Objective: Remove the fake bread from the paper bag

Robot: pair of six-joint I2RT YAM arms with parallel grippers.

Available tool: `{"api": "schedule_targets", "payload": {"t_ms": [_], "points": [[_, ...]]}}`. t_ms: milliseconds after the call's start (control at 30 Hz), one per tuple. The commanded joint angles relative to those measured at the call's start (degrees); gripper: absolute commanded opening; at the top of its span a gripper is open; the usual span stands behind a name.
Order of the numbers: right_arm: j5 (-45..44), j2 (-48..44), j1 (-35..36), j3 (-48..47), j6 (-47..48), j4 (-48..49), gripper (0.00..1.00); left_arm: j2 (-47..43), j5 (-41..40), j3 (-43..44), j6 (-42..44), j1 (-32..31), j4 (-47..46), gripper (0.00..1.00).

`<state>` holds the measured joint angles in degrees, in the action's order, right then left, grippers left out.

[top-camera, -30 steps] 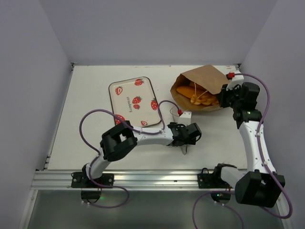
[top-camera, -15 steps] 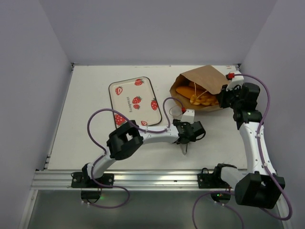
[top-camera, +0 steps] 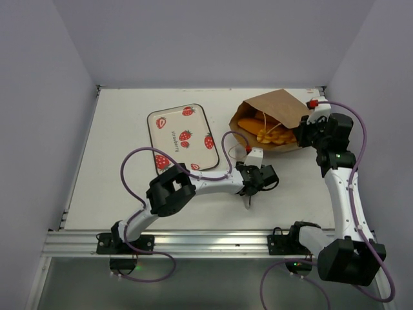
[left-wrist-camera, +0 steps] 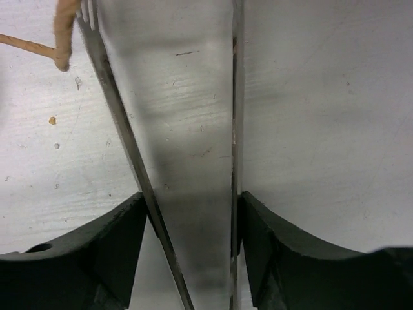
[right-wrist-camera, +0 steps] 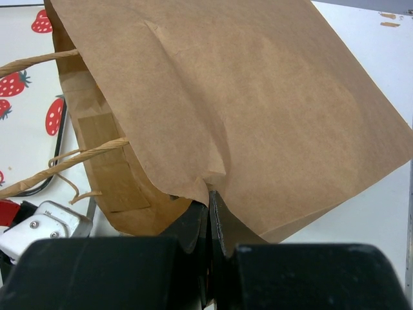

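A white, faintly scuffed table (top-camera: 116, 187) sits boxed in by plain lavender-grey walls (top-camera: 193, 39). The paper bag (top-camera: 284, 106) lies at the far right, its mouth towards the strawberry tray (top-camera: 171, 129), with the fake bread (top-camera: 261, 131) inside. The right pincer (right-wrist-camera: 208, 206) is pressed together on the bag's edge. The left pincer (left-wrist-camera: 193, 203) clasps silver metal tongs (left-wrist-camera: 236, 97).

Paper bag (top-camera: 284, 106) mouth wide toward tray (top-camera: 175, 121), thin handle loop (right-wrist-camera: 71, 161) across it.
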<state>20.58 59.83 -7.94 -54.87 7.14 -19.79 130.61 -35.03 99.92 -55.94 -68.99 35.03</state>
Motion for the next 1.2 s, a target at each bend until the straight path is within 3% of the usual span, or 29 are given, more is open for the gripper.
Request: {"api": "schedule_targets", "payload": {"t_ms": [0, 200, 433, 567, 767, 967, 1167], "points": [[2.5, -1.6, -0.1, -0.1, -0.3, 1.2, 0.00, 4.8, 5.8, -3.7, -3.6, 0.5, 3.1, 0.58], [2.4, -2.2, -0.1, 0.1, -0.4, 1.2, 0.00, 0.7, 6.8, -10.8, 2.1, 0.3, -2.6, 0.47], [2.4, -2.2, -0.1, 0.2, -0.4, 1.2, 0.00, -7.0, 9.0, -22.3, 11.4, -0.5, -9.8, 0.43], [2.4, -2.0, -0.1, 0.4, -0.4, 1.3, 0.00, -8.8, 13.0, -26.7, 12.0, -0.4, -11.1, 0.43], [2.4, -2.0, -0.1, 0.4, -0.5, 1.3, 0.00, -5.2, 16.7, -21.7, 6.8, -0.4, -4.4, 0.50], [2.4, -2.4, -0.1, 0.5, -0.5, 1.3, 0.00, -3.3, 16.6, -19.0, 3.0, -0.1, -0.5, 0.63], [2.4, -2.4, -0.1, 0.5, -0.7, 1.3, 0.00, -2.9, 16.0, -18.5, -2.0, 0.5, 2.5, 0.67]]}}
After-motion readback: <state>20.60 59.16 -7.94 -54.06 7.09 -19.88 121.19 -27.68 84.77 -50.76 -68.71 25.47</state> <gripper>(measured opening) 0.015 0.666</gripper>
